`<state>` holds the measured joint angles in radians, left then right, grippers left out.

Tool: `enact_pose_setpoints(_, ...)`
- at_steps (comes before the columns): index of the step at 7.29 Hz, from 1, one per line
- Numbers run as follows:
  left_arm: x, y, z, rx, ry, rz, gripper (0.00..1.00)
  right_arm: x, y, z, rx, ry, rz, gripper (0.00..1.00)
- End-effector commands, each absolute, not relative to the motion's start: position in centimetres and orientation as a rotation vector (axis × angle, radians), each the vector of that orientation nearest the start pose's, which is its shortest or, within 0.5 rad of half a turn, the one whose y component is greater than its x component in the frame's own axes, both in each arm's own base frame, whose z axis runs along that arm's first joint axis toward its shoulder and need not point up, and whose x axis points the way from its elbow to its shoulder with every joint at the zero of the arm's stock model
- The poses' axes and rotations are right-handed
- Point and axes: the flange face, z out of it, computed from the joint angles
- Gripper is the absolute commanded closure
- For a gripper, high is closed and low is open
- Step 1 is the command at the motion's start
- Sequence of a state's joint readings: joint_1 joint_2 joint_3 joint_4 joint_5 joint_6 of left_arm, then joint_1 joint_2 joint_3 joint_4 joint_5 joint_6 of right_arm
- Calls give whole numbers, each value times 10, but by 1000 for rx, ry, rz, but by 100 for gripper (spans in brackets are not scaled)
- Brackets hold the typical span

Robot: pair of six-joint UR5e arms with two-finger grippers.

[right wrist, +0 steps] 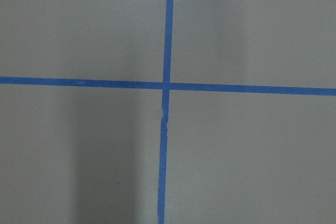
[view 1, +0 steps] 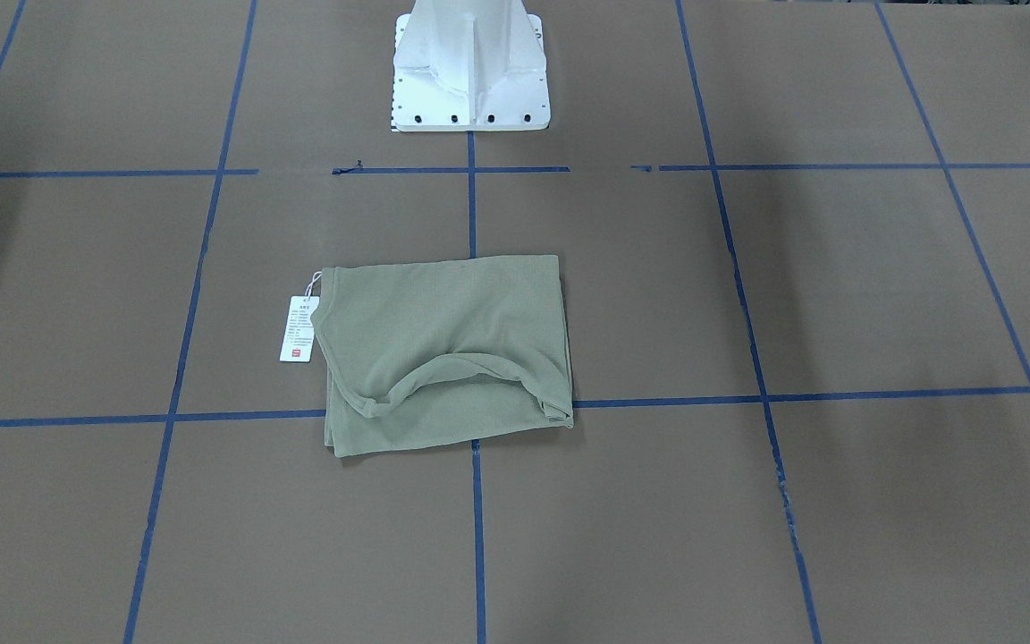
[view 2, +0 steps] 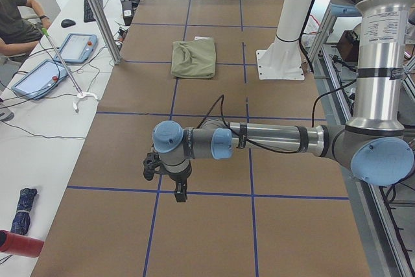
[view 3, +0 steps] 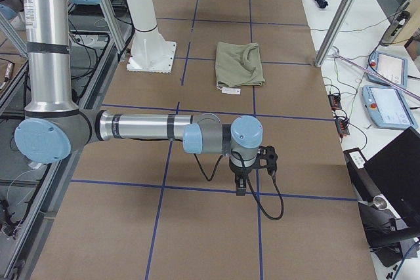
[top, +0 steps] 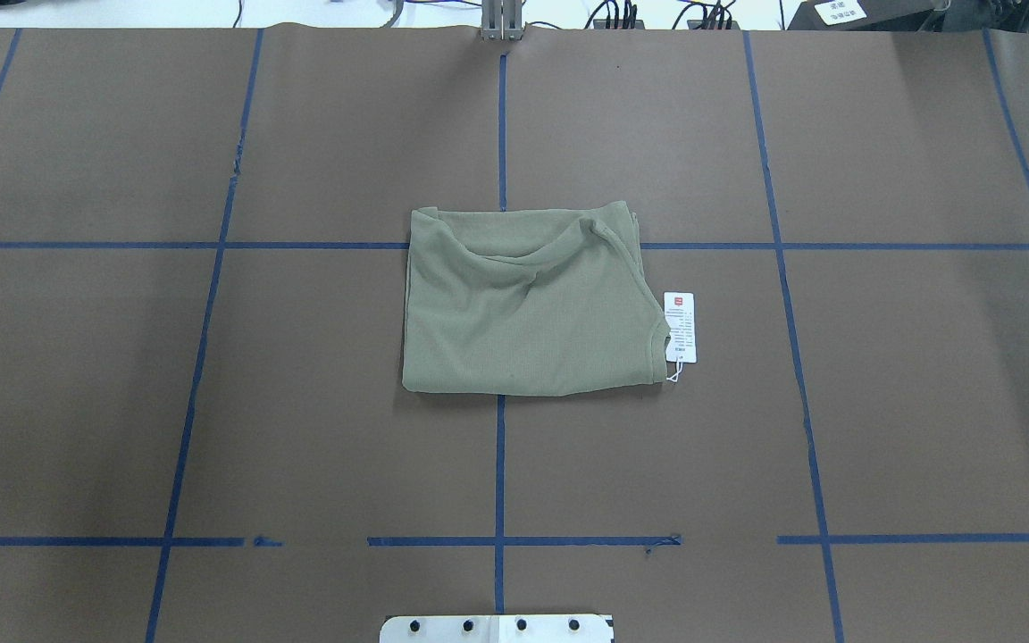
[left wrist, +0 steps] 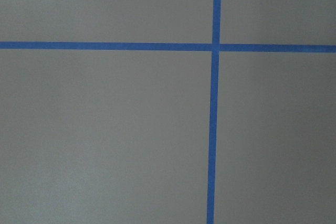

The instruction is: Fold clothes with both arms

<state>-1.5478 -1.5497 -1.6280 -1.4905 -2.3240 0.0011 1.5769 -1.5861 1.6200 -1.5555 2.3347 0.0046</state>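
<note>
The clothes are one sage-green shirt (top: 528,304) lying folded into a rough rectangle at the table's middle, with a curved fold across its far half. Its white hang tag (top: 680,327) lies on the paper beside its right edge. The shirt (view 1: 448,353) and tag (view 1: 298,329) also show from the front. No arm is in the overhead or front view. The left gripper (view 2: 179,194) hangs over bare table far from the shirt (view 2: 194,58); I cannot tell its state. The right gripper (view 3: 241,188) hangs likewise at the other end, far from the shirt (view 3: 239,63); state unclear.
Brown paper with blue tape grid lines (top: 499,464) covers the table. The white pedestal base (view 1: 470,67) stands on the near side of the shirt. A seated person (view 2: 13,21) and teach pendants (view 2: 74,48) are on a side bench. More pendants (view 3: 387,106) lie beside the table.
</note>
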Motion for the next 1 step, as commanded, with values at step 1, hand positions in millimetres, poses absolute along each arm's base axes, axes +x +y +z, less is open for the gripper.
enact_pose_setpoints(1,-54,-481,650,-49,753,7,0,68,-488,641,47,-762,-9,0)
